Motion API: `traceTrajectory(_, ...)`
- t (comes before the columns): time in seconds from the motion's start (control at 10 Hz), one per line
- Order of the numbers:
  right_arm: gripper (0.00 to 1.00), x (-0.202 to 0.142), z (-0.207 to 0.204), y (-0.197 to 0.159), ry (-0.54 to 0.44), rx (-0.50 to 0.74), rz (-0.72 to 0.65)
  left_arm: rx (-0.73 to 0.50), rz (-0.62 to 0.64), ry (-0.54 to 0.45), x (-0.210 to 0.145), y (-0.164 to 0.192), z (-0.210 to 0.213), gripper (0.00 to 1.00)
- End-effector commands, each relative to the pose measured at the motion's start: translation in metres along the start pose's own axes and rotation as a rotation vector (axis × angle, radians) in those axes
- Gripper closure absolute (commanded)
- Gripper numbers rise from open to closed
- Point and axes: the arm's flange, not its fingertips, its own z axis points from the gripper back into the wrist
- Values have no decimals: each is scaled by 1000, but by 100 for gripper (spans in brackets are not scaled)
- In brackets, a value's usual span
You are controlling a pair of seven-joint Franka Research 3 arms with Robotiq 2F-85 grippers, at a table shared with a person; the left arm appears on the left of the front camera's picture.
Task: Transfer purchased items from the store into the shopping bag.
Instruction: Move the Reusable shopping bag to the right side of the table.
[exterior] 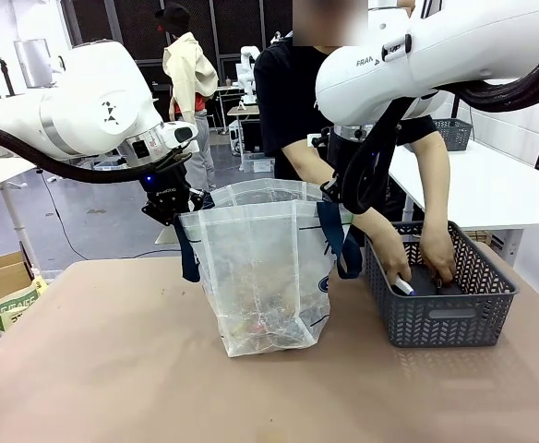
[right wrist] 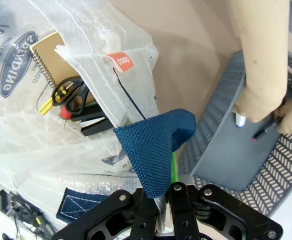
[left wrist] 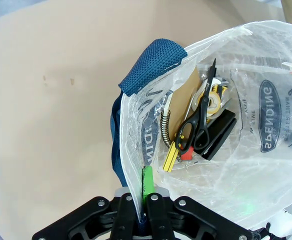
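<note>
The shopping bag (exterior: 265, 277) stands in the middle of the table (exterior: 103, 369), translucent white, mouth open. The left gripper (left wrist: 142, 186) pinches its rim. The right gripper (right wrist: 165, 176) is clamped on its navy strap (right wrist: 153, 142), which hides part of the opening. Inside lie scissors (left wrist: 195, 125) and a brown pad (left wrist: 185, 92). Just beside the bag, a person's hand (exterior: 391, 261) reaches into the grey basket (exterior: 436, 318).

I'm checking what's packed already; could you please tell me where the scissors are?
In the left wrist view the scissors lie at the bottom of the bag, on the spiral notebook and beside a black block.
</note>
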Motion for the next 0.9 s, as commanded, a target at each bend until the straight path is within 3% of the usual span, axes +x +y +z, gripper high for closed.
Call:
traceTrajectory(0.0,100,0,1,-1,-1,-1,-1,1,2,0,0,2,0,100)
traceTrajectory(0.8,100,0,1,-1,-1,-1,-1,1,2,0,0,2,0,100)
